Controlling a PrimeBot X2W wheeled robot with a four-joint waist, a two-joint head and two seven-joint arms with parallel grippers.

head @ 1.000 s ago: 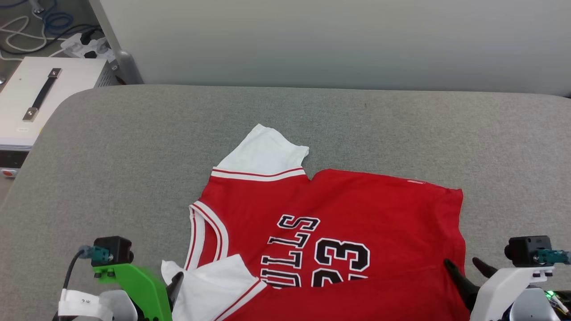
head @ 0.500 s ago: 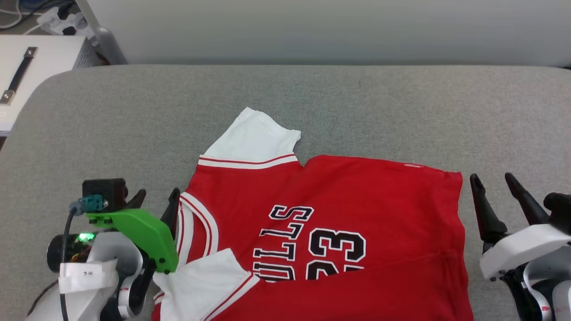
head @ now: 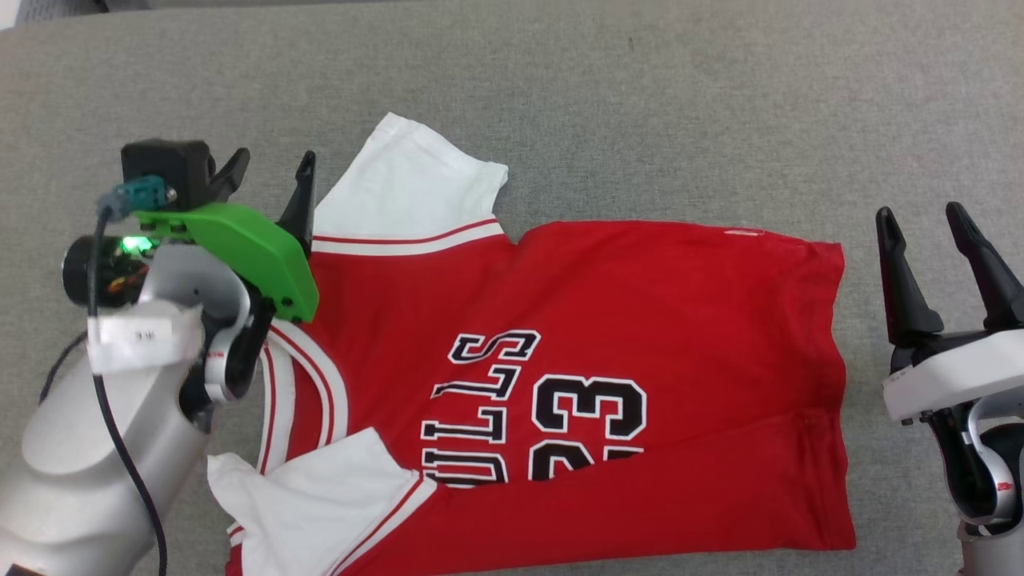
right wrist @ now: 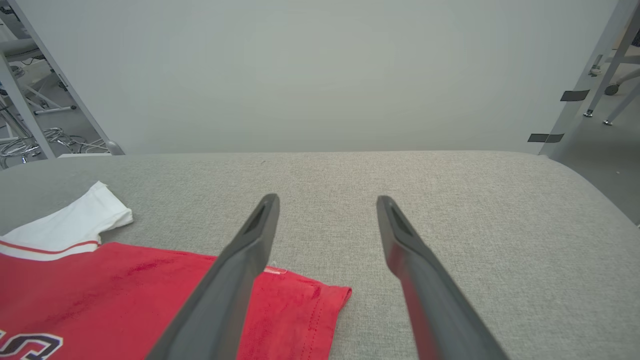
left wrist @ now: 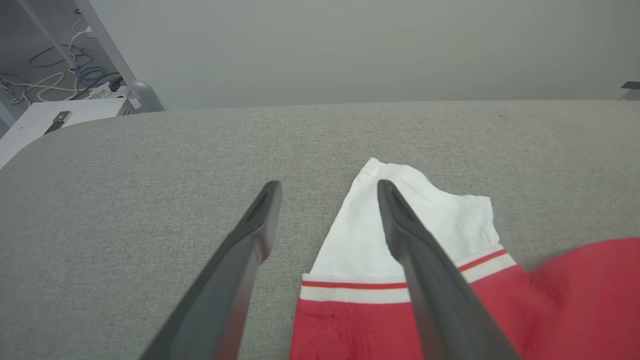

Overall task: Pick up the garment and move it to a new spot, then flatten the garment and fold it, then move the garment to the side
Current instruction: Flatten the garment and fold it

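The garment [head: 608, 320], a red jersey with white sleeves and black "BULLS 23" lettering, lies spread on the grey table [head: 640, 104], collar to the left, hem to the right. Its near sleeve is folded over the body at the lower left. My left gripper [head: 272, 170] hovers open at the far white sleeve [left wrist: 360, 240], one finger over the sleeve and the other over bare table. My right gripper [head: 922, 214] stands open just right of the hem corner [right wrist: 335, 295], nothing between its fingers.
The grey fabric table [right wrist: 450, 190] stretches far beyond the jersey, with a pale wall [right wrist: 320, 75] behind its far edge. A white box [left wrist: 65, 112] and cables [left wrist: 75, 75] sit off the table's far left corner. Metal frame legs [right wrist: 580, 90] stand at the right.
The head camera has tipped downward, shifting the whole picture. Both grippers have moved forward along the jersey's sides, the left up to the far sleeve, the right past the hem corner.
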